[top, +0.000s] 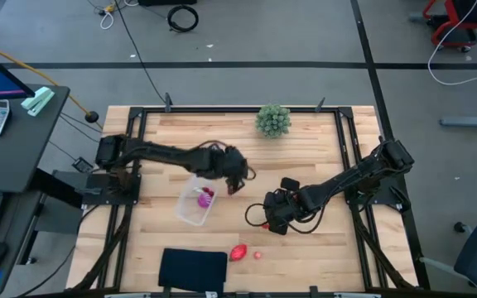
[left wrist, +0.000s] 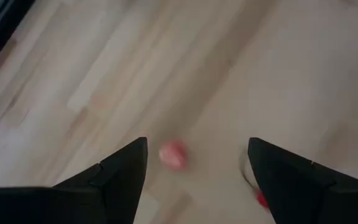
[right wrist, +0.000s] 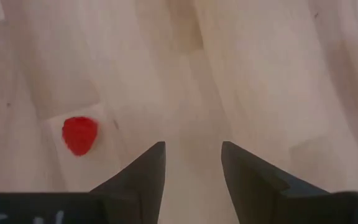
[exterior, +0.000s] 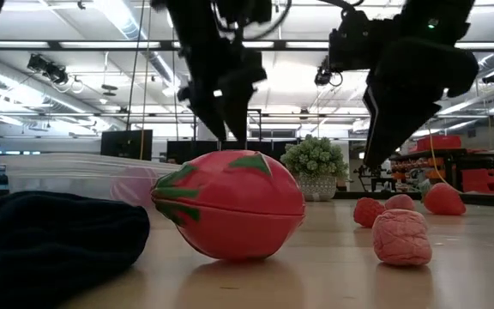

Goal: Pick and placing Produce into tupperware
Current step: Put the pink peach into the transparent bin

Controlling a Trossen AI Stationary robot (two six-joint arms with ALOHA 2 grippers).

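Observation:
The clear tupperware (top: 194,207) stands left of the table's middle with a purple-white ball (top: 206,197) inside. My left gripper (top: 237,184) hovers just right of the tub, open; its wrist view shows a pink berry (left wrist: 173,155) on the wood below, between the fingers of the left gripper (left wrist: 197,144). My right gripper (top: 269,219) is open above the table's middle, and a red berry (right wrist: 79,135) lies off to one side of the right gripper (right wrist: 193,146). The bigger pink-red piece (top: 238,252) and a small berry (top: 257,255) rest near the near edge.
A black flat pad (top: 193,269) lies at the near edge, left of the pink-red piece. The green bushy plant (top: 273,120) stands at the far edge. The low view shows several berries (exterior: 400,236) on the wood to the right. Bare wood lies on the right side.

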